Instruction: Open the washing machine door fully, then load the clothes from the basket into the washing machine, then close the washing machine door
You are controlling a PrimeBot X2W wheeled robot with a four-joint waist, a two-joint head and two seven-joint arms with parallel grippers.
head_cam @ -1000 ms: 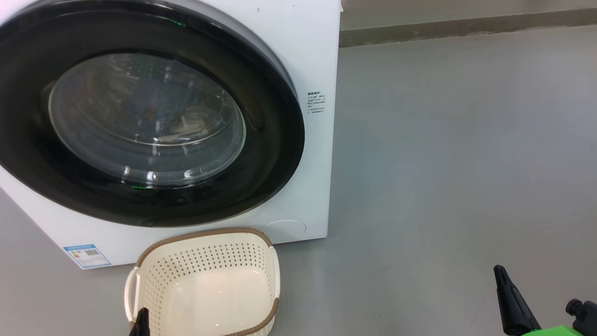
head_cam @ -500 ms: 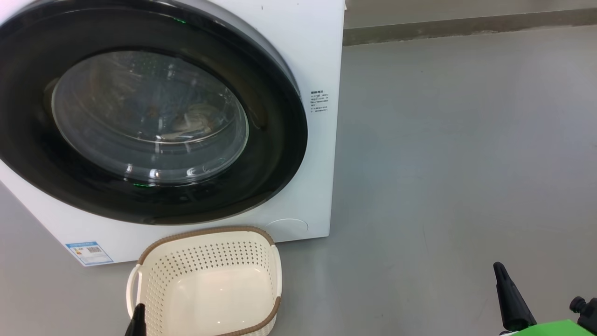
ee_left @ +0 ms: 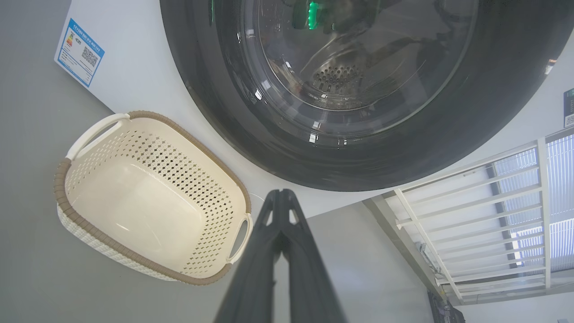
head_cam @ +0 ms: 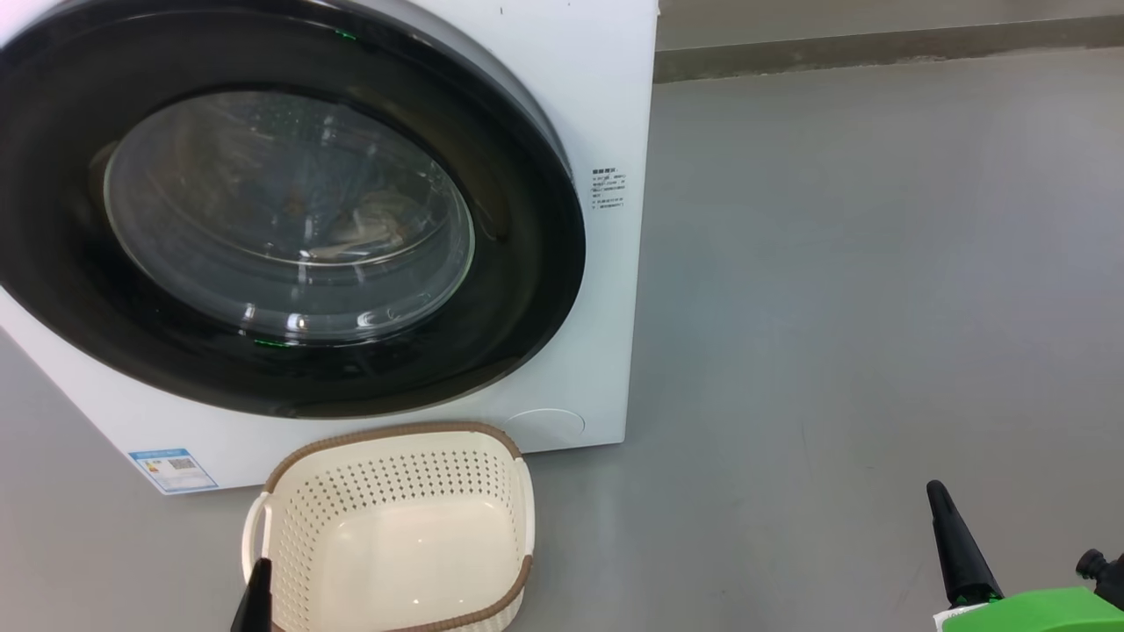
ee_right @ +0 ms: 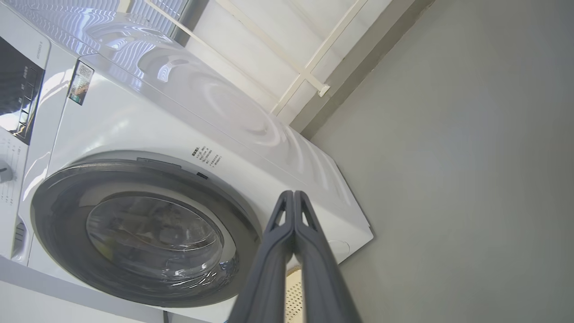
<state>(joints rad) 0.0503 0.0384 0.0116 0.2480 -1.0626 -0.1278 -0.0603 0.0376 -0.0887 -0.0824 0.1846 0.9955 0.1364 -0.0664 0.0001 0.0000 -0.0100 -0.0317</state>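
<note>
Head view: the washing machine door (head_cam: 290, 211) sits closed on the white washing machine (head_cam: 606, 88), far left. The basket (head_cam: 395, 465) stands on the grey floor (head_cam: 834, 307) just in front. The left gripper (head_cam: 259, 575) is at the basket's near rim and the right gripper (head_cam: 938, 496) is well to the right; both have their fingers pressed together.

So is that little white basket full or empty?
Empty: the small cream-white perforated plastic basket shows just its bare, shiny bottom, no clothes inside.

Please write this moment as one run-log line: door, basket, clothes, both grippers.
washing machine door: closed | basket: empty, on floor | clothes: inside, seen through door | left gripper: shut, empty | right gripper: shut, empty
</note>
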